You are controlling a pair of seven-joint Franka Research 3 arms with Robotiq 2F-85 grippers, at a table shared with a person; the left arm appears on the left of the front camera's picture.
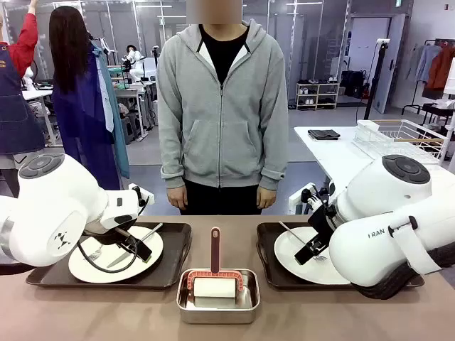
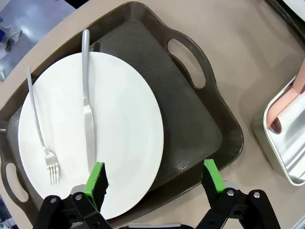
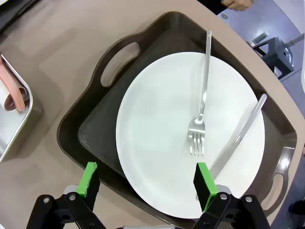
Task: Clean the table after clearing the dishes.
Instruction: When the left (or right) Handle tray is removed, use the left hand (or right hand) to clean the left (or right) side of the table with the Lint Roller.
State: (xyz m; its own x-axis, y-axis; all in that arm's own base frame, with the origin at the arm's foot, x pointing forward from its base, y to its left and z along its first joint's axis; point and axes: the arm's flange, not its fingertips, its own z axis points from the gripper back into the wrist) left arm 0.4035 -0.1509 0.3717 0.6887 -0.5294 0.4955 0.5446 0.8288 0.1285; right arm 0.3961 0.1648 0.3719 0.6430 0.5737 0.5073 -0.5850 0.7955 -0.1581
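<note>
A: State of the left gripper?
B: Released, green pads spread wide, grasping nothing. Hovering over the near rim of the left plate and the left tray under it.
A: On that plate?
B: The left fork and the left knife, side by side, not touching.
A: And the right gripper?
B: Released as well, nothing between the pads. Poised above the near rim of the right plate. Lying on it, the right fork near the middle and the right knife slanting just beside. Underneath, the right tray, dark, with handle cut-outs.
A: Whereabouts of both trays?
B: On the brown table, one toward each side, well apart. Between them, by the robot's edge, a small steel pan holding a white roller with a pink handle.
A: Beyond the table?
B: A person in a grey hoodie, standing at the far side, hands hanging down, off the table.
</note>
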